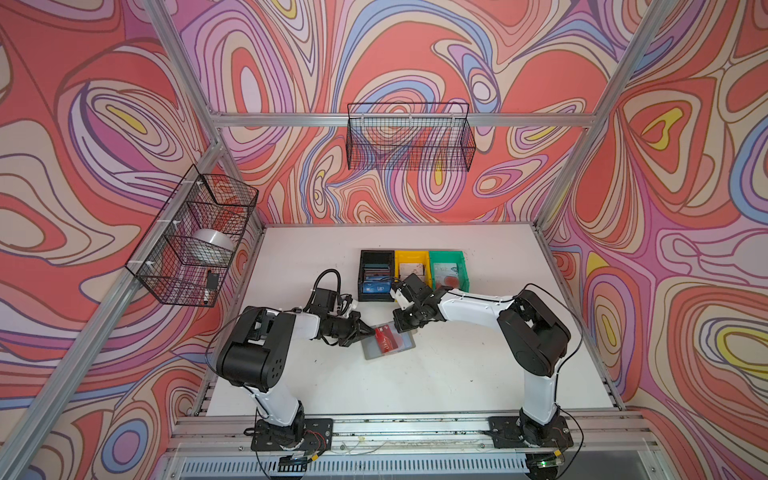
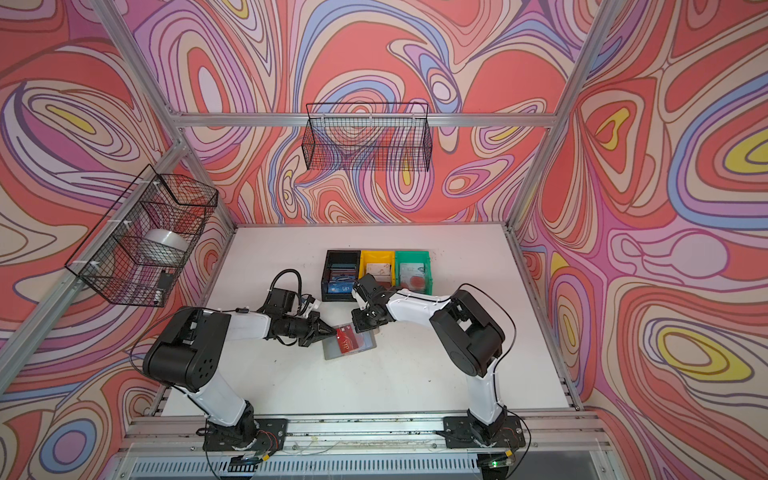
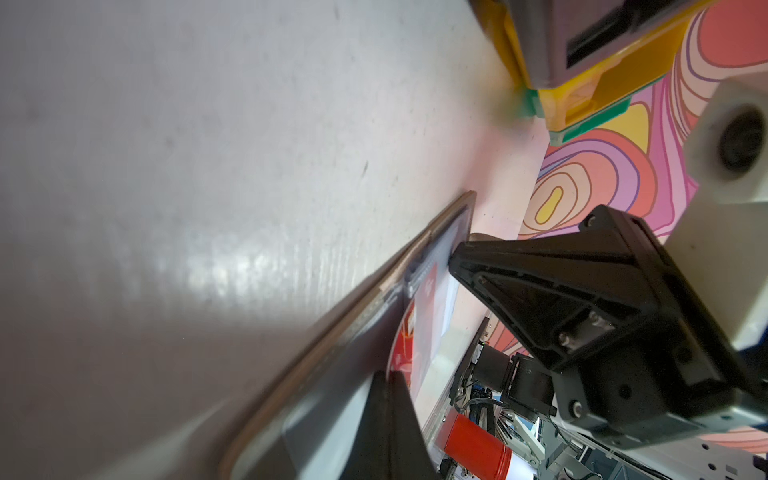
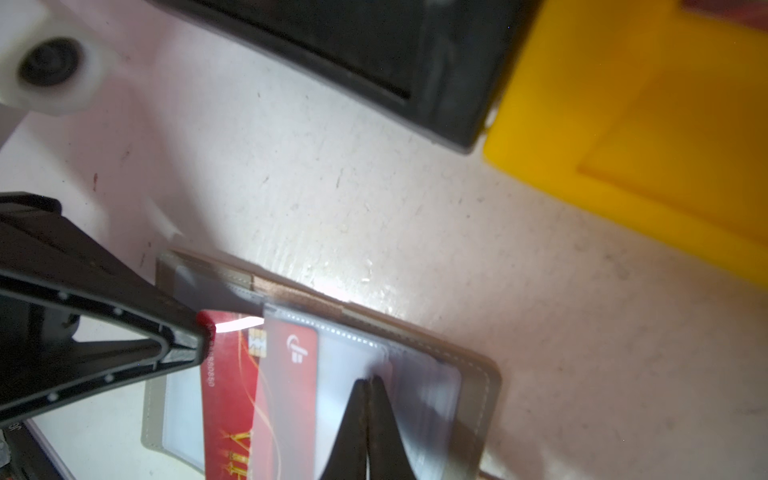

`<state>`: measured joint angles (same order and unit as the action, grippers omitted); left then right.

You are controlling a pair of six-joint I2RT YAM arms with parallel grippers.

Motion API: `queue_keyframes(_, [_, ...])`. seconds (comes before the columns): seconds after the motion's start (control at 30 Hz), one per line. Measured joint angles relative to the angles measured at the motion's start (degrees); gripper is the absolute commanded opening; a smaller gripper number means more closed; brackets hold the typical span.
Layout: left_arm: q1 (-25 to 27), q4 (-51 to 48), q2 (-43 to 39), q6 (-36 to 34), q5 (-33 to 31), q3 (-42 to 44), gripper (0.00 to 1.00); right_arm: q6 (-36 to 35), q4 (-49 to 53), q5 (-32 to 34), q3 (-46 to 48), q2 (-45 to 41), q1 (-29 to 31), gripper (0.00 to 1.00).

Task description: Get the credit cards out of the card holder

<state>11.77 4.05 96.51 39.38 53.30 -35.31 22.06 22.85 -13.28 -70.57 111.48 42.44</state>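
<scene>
The grey card holder [image 1: 372,354] [image 2: 331,354] lies open on the table between my two arms. A red credit card [image 1: 386,340] [image 2: 347,341] sticks partway out of one clear sleeve. My left gripper [image 1: 372,330] [image 3: 390,376] is shut on the card's free end, and the right wrist view shows it pinching a corner [image 4: 203,336]. My right gripper [image 1: 400,330] [image 4: 370,380] is shut, its tips pressed down on the clear sleeve over the holder's other half [image 4: 478,386]. In the right wrist view about half of the red card [image 4: 228,395] is still under plastic.
Behind the holder three bins stand in a row: black [image 1: 362,270], yellow [image 1: 400,266] and green [image 1: 464,270]. A blue card [image 1: 376,286] lies in the black bin and a pale card with red circles [image 1: 446,276] in the green one. Wire baskets hang on the walls.
</scene>
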Motion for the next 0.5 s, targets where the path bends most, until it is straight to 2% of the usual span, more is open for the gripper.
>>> queue_keyframes(0.2, [-2.1, -5.0, -5.3, -0.9, -1.0, 0.2, 0.00, -0.3, 0.8, -0.1, 0.5, -0.5, -0.7, 0.07])
queue_keyframes(0.3, [-2.6, -7.9, -8.7, -1.5, -1.8, 0.1, 0.00, -1.1, 1.9, -1.0, 0.8, -1.1, -1.6, 0.11])
queue_keyframes(0.5, [-3.5, -13.4, -14.0, -2.8, -2.8, -1.9, 0.00, -4.1, 4.5, -8.0, 1.7, -4.6, -5.9, 0.21])
